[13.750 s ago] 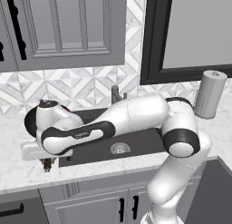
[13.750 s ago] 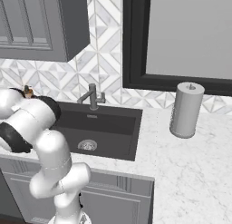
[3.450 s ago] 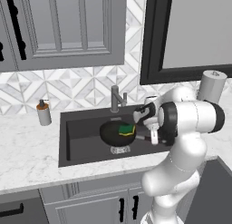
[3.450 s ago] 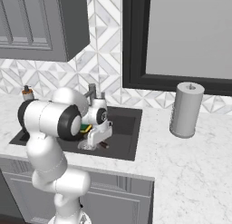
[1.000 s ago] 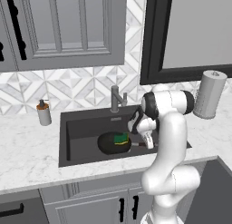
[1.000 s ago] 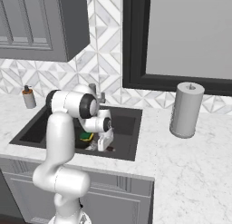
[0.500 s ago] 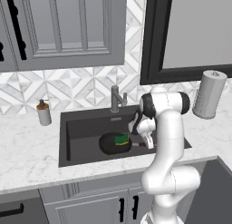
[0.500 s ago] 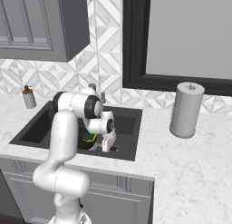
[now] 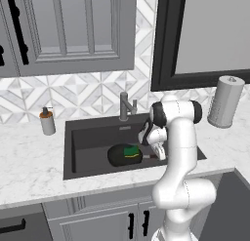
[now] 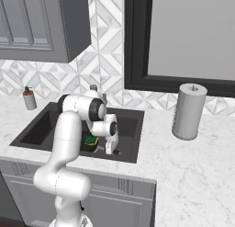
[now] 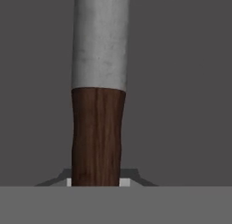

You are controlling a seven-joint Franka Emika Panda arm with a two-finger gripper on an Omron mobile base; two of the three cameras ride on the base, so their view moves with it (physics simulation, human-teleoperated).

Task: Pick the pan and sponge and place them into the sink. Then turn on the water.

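Sink [image 9: 88, 137]: pan [image 9: 122, 155] holds sponge [image 9: 130, 150]; gripper [image 9: 159, 154] clamped on pan handle; faucet [image 9: 125, 106] behind.

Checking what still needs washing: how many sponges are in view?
1. The sponge lies on the pan in the sink, left of the hand. Another could be hidden behind the arm.

Arm [image 9: 180, 152]: glossy white, built of rounded tubular segments with bulbous housings at the joints. Joints: dark grey to black bands and end caps (one cap faces out at the top joint). Base segment: wide white drum. Gripper [image 10: 111, 145]: small white block body. No cables, screws or markings discernible.
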